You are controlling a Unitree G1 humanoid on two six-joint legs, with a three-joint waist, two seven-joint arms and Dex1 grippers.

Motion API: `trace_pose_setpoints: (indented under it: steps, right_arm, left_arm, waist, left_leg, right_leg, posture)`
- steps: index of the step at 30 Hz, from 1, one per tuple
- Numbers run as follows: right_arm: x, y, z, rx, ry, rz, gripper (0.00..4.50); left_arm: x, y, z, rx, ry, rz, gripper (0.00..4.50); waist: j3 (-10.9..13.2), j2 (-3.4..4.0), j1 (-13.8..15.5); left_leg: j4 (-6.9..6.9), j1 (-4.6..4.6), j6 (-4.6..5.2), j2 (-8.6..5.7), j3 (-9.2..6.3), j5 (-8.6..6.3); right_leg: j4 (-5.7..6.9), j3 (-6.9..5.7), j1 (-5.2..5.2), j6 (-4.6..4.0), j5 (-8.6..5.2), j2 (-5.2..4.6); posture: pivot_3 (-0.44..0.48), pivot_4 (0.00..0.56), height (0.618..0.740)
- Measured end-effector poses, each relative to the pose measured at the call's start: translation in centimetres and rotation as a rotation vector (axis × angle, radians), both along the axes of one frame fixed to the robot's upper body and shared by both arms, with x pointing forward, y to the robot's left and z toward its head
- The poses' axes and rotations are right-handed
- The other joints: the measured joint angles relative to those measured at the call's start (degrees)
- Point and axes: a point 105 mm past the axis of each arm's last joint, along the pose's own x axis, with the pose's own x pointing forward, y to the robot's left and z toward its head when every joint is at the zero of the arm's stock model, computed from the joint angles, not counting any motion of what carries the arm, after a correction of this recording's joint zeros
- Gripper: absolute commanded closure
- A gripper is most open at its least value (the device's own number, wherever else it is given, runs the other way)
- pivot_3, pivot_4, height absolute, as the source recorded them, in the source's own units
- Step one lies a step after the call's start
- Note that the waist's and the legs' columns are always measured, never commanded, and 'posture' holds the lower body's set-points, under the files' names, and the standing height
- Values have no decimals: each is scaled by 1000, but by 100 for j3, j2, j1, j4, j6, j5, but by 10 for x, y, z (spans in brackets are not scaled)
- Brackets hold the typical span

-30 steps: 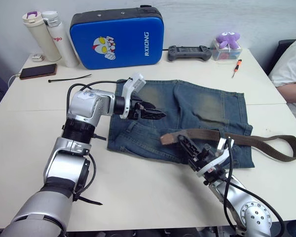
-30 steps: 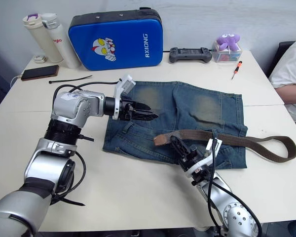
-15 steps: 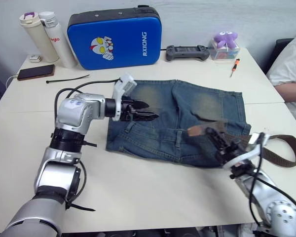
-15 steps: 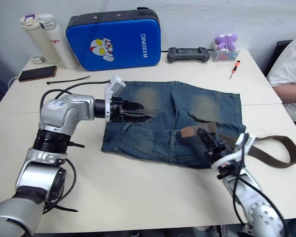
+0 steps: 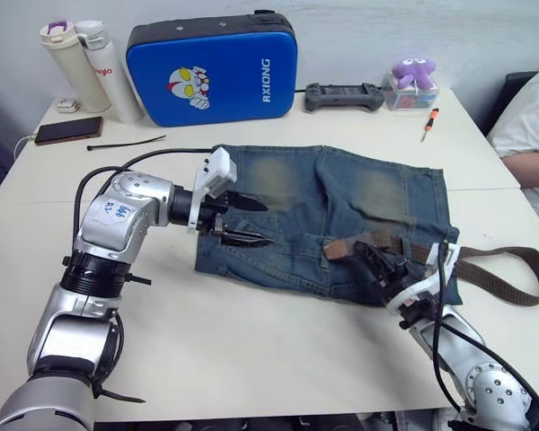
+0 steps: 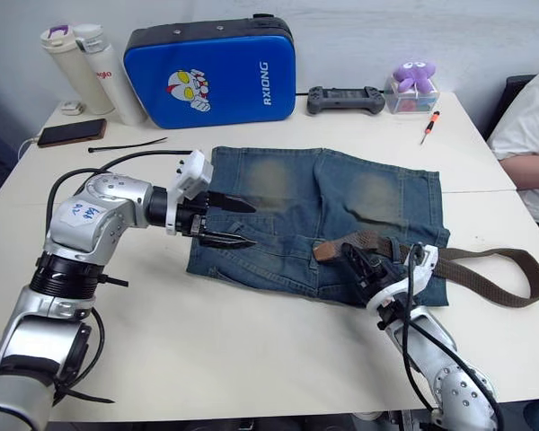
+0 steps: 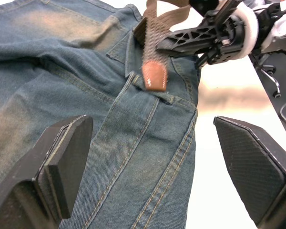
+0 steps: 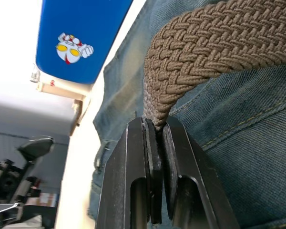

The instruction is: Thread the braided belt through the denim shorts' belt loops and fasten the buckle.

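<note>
My right end effector (image 5: pixel 370 261) has its fingers pressed together on the braided belt (image 5: pixel 485 267), pinching it just behind the tan leather tip (image 7: pixel 155 77). From the right wrist camera I can see the woven strap (image 8: pixel 214 43) folding down into the closed fingers (image 8: pixel 155 157), a detail the head cameras are too far off to give me. The left wrist camera shows what the head views blur: that tan tip is held just above the denim shorts' waistband.

My left end effector (image 5: pixel 238 222) hovers over the shorts' left edge with its fingers (image 7: pixel 62 162) spread wide, gripping nothing.

The shorts lie flat on the white surface (image 5: pixel 251 359), waistband toward me. The belt runs from the grip rightward off the denim and loops back on the surface near its right edge. I cannot make out the buckle or belt loops.

Behind the shorts stand a blue case (image 5: pixel 211 67), two bottles (image 5: pixel 90 72), a phone (image 5: pixel 69 129), a black cable tie (image 5: pixel 126 142), a game controller (image 5: pixel 344 95), a purple plush toy (image 5: pixel 414 74) and a screwdriver (image 5: pixel 428 123). A person's arm (image 5: pixel 530 135) rests at the right edge.
</note>
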Motion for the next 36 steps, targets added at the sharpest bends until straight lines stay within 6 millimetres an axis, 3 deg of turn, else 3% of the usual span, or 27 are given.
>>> trace_pose_setpoints:
  steps: [10, 17, 31, 36]
  right_arm:
    - [3, -12, 3, 3, -5, -76, 4500]
    - [2, -10, 2, -13, 6, -78, 4500]
    - [-2, 5, -5, 50, 27, -22, 4500]
    - [5, 14, -8, 64, 30, -12, 4500]
  left_arm:
    - [-1, 0, -2, 4, 6, -2, 43]
    - [0, -1, -1, 2, -5, -5, 43]
    - [1, 0, -1, 8, -24, -3, 43]
    - [3, -1, -2, 10, -34, 18, 43]
  waist:
    - [0, 0, 1]
    - [0, 0, -2]
    - [0, 0, -11]
    - [0, 0, -25]
  left_leg:
    - [0, 0, 2, 0, 0, -1]
    - [0, 0, 2, 0, 0, -1]
    - [0, 0, 2, 0, 0, -1]
    - [-1, 0, 2, 0, 0, -1]
  right_leg:
    - [1, 0, 2, 0, 0, 0]
    - [1, 0, 1, 0, 0, 0]
    - [1, 0, 0, 0, 0, 0]
    - [1, 0, 0, 0, 0, 1]
  posture:
    - [0, 150, 740]
    - [0, 150, 740]
    - [0, 150, 740]
    - [0, 150, 740]
